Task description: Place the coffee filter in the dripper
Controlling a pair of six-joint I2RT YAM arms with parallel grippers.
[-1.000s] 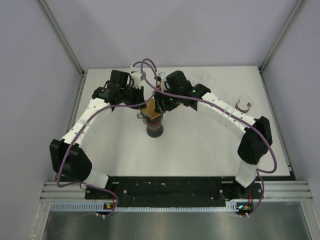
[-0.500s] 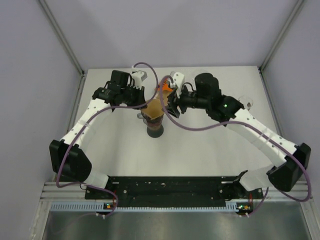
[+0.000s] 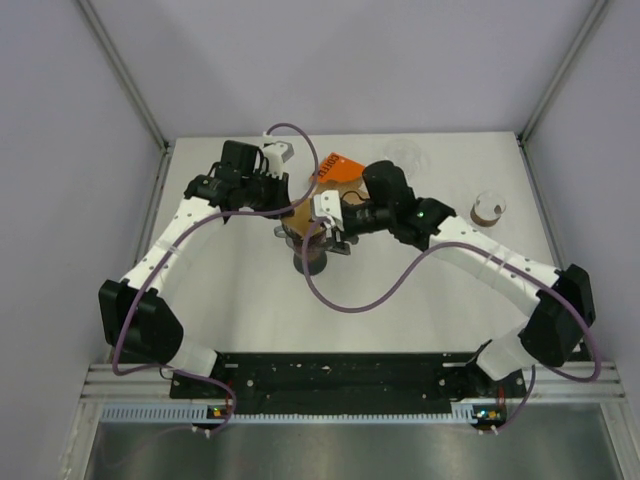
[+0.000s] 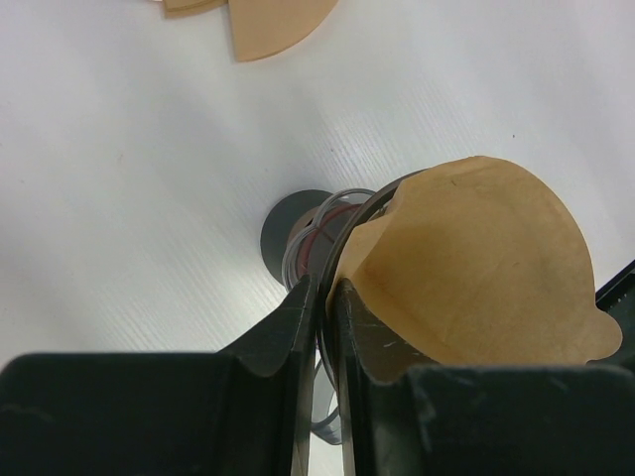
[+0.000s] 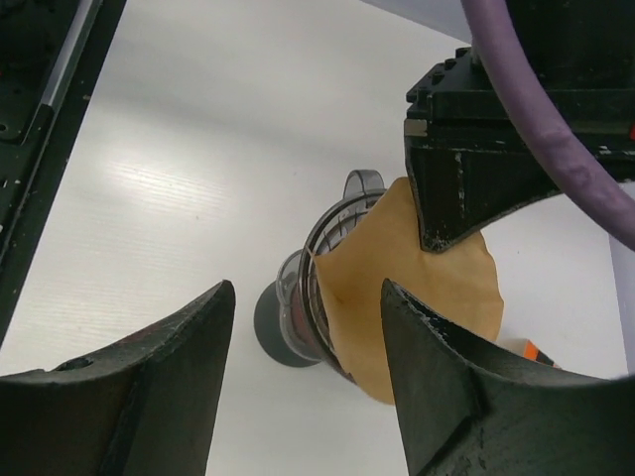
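Note:
The dripper [image 3: 309, 256], clear with a dark base, stands mid-table. The brown coffee filter [image 3: 304, 214] sits tilted in its mouth and sticks out above the rim. In the left wrist view the filter [image 4: 476, 268] fills the cone of the dripper [image 4: 298, 230], and my left gripper [image 4: 322, 290] is shut on the dripper's rim at the filter's edge. My left gripper [image 3: 286, 203] reaches in from the back left. My right gripper [image 3: 322, 232] hovers just right of the dripper, open, with the dripper [image 5: 298, 297] and filter [image 5: 417, 288] beyond its spread jaws [image 5: 308, 293].
Spare brown filters [image 4: 268, 20] lie on the table behind the dripper. An orange packet [image 3: 336, 167] lies at the back centre. A clear lid [image 3: 405, 154] and a small cup [image 3: 487, 207] stand at the back right. The right arm's purple cable [image 3: 360, 300] loops over the table.
The right arm swung out to the right and came back higher, so its gripper now sits beside the dripper with jaws wider. The orange packet is uncovered. The left gripper has not moved.

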